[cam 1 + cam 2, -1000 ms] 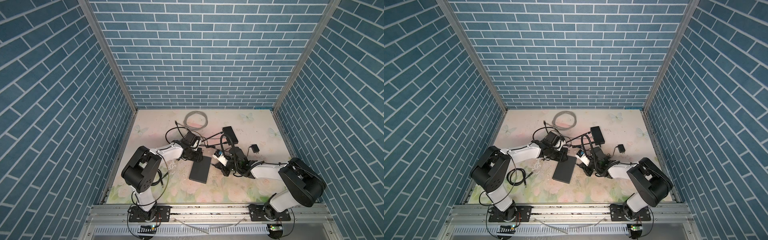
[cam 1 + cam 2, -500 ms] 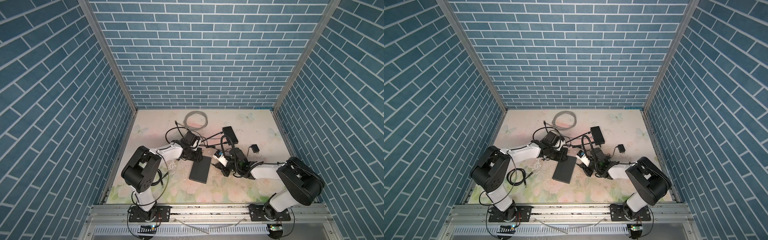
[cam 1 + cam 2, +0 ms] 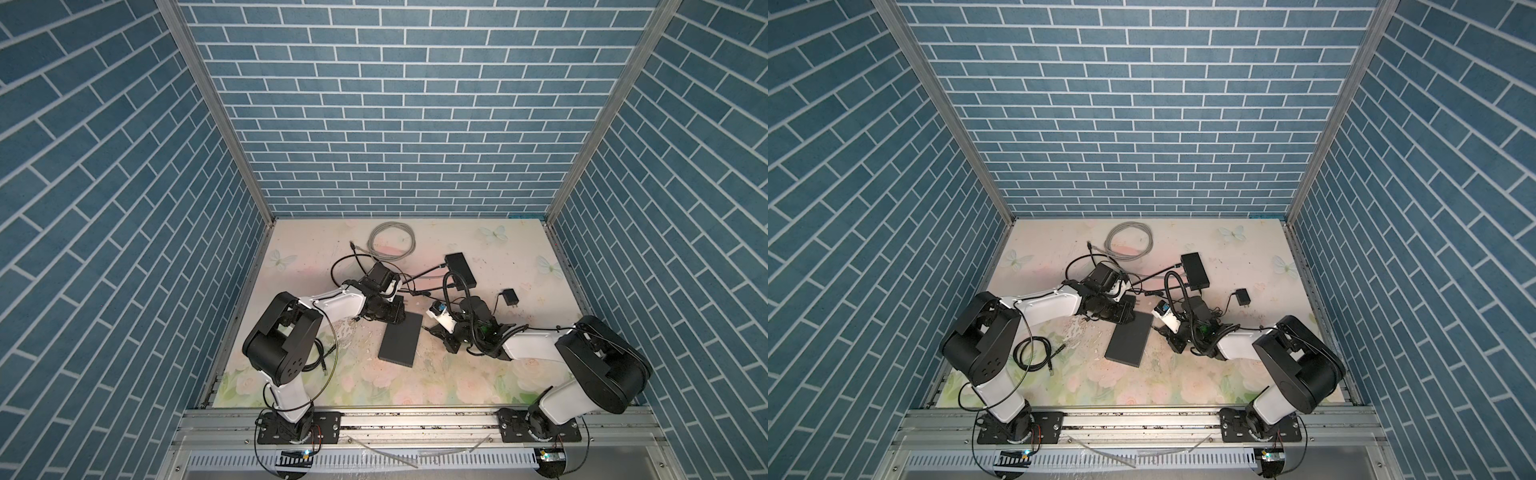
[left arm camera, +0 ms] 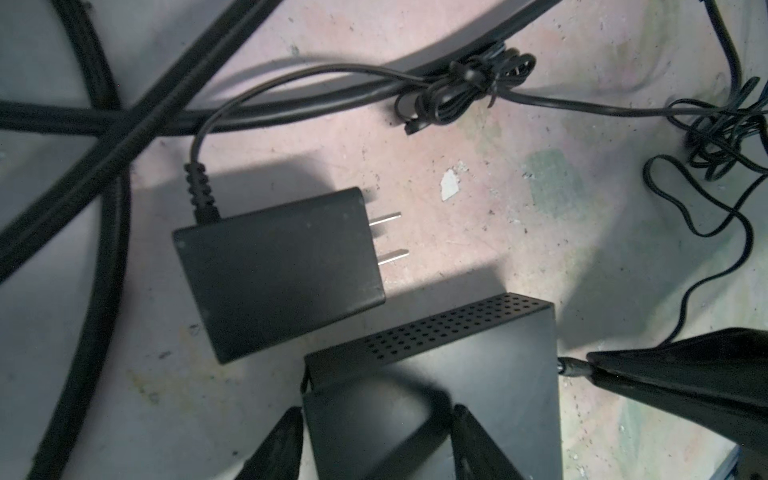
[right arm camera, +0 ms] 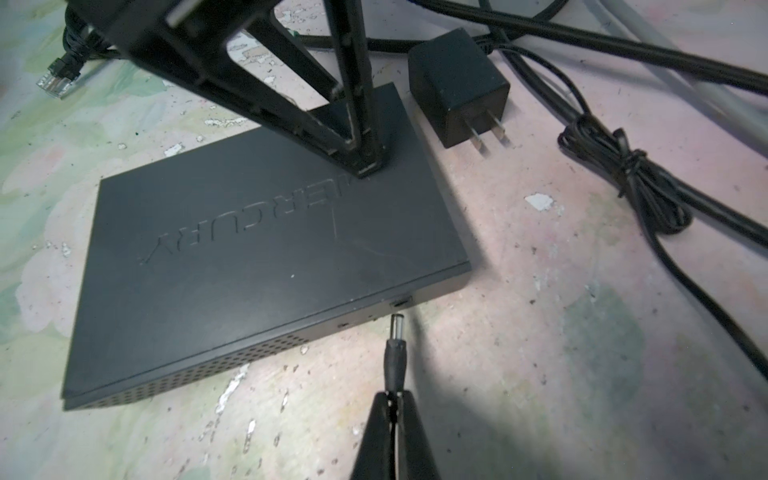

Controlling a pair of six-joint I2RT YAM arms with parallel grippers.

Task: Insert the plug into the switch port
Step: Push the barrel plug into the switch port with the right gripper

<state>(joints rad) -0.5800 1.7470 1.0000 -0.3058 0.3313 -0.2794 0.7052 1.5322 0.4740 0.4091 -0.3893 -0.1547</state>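
Observation:
The switch (image 3: pixel 401 345) (image 3: pixel 1128 338) is a flat black box lying on the floral mat. My left gripper (image 4: pixel 376 409) (image 3: pixel 400 320) stands open over its far corner, one fingertip (image 5: pixel 361 166) resting on the top face and the other beside the side edge. My right gripper (image 5: pixel 392 395) (image 3: pixel 430 329) is shut on the black barrel plug (image 5: pixel 395 357). The plug's metal tip points at the small port (image 5: pixel 401 301) in the switch's side wall, a short gap away. The plug tip (image 4: pixel 571 368) also shows beside the switch in the left wrist view.
A black power adapter (image 4: pixel 282 270) (image 5: pixel 457 95) with two prongs lies beside the switch's far corner. Its tied cord bundle (image 5: pixel 636 187) lies nearby. A second black box (image 3: pixel 460 269), a small adapter (image 3: pixel 510 297), a grey cable coil (image 3: pixel 392 241) and a black cable coil (image 3: pixel 1032 353) lie around.

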